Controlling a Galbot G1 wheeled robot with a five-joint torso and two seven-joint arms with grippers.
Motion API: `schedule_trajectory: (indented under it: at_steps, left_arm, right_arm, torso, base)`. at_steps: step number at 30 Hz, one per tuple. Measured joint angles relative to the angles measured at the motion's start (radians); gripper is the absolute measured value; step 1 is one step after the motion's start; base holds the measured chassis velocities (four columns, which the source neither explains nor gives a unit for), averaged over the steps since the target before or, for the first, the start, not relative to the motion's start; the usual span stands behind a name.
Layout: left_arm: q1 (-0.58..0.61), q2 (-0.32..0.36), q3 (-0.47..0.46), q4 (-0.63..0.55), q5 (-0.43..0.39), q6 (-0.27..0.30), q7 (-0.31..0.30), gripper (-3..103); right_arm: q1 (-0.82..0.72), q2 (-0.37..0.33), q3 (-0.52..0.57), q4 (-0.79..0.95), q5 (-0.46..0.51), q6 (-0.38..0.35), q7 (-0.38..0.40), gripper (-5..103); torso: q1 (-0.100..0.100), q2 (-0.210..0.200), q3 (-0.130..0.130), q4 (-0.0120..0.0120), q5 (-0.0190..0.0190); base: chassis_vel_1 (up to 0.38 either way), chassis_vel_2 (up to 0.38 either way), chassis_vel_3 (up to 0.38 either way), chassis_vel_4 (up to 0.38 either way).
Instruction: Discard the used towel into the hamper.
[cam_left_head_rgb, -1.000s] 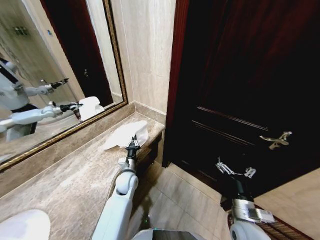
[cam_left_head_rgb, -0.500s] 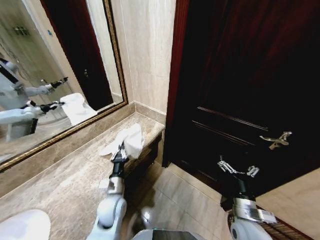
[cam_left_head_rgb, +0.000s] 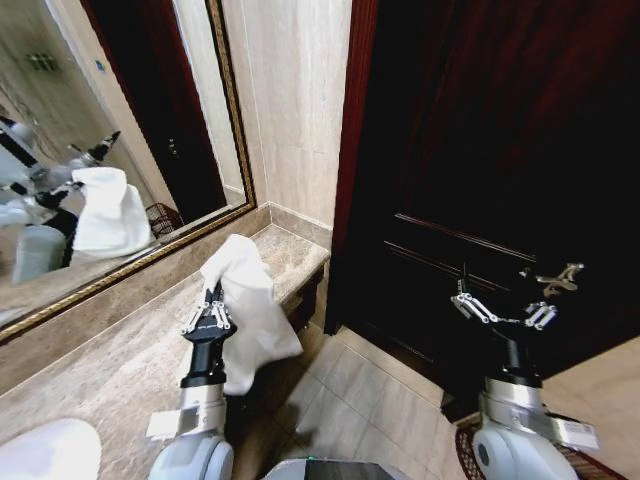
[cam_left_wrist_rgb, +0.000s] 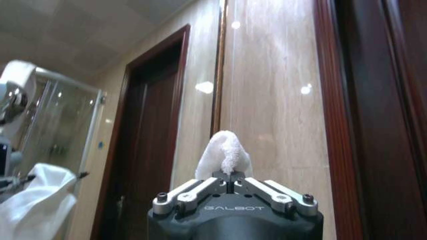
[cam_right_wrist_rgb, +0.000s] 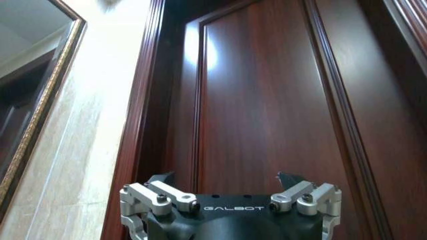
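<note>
Now, in the lower left of the head view, the left gripper (cam_left_head_rgb: 210, 316) points upward with its fingers clamped on the white towel (cam_left_head_rgb: 246, 312), which is lifted off the marble counter (cam_left_head_rgb: 120, 370) and hangs in a long fold down the right side of the gripper, its lower end draping past the counter's edge above the tiled floor (cam_left_head_rgb: 380, 400). In the left wrist view the same gripper (cam_left_wrist_rgb: 229, 181) sits at the bottom centre of the frame with its two fingers drawn together, and a rounded tuft of the towel (cam_left_wrist_rgb: 225, 158) sticks up between them against the beige stone wall (cam_left_wrist_rgb: 273, 100). The gold-framed mirror (cam_left_head_rgb: 70, 150) in the upper left of the head view reflects the raised arm and the hanging cloth. The right gripper (cam_left_head_rgb: 503, 310) stands in the lower right of the head view, in front of the dark wooden door (cam_left_head_rgb: 480, 140) and just left of its brass handle (cam_left_head_rgb: 556, 279), its fingers spread wide and holding nothing. The right wrist view shows that gripper (cam_right_wrist_rgb: 230, 192) at the bottom of the frame, fingers apart, facing the door panels (cam_right_wrist_rgb: 267, 100). A sliver of the reddish-brown woven hamper (cam_left_head_rgb: 560, 462) shows at the bottom right corner of the head view, on the floor beside the right arm and well apart from the towel.
</note>
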Motion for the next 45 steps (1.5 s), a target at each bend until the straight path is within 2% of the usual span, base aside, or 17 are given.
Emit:
schedule_trajectory:
  at_steps: [5, 11, 45]
  left_arm:
    - [0.002, 0.0, -0.011, -0.002, 0.004, -0.011, 0.0, 0]
    - [0.004, 0.001, -0.001, 0.019, 0.015, -0.03, -0.003, 0]
    - [-0.018, 0.001, 0.008, 0.059, 0.003, -0.033, 0.002, 0]
  right_arm:
    - [-0.016, 0.004, 0.003, 0.002, -0.014, 0.026, 0.018, 100]
    - [-0.044, 0.024, -0.01, -0.003, -0.081, 0.078, 0.043, 100]
    - [-0.056, 0.026, -0.003, -0.016, -0.08, 0.091, 0.037, 100]
  torso:
    - [0.0, 0.0, 0.0, 0.0, 0.0]
    - [0.0, 0.0, 0.0, 0.0, 0.0]
    - [0.0, 0.0, 0.0, -0.0001, 0.0]
  base:
    - [0.0, 0.0, 0.0, 0.0]
    - [0.0, 0.0, 0.0, 0.0]
    - [-0.068, -0.075, -0.07, -0.073]
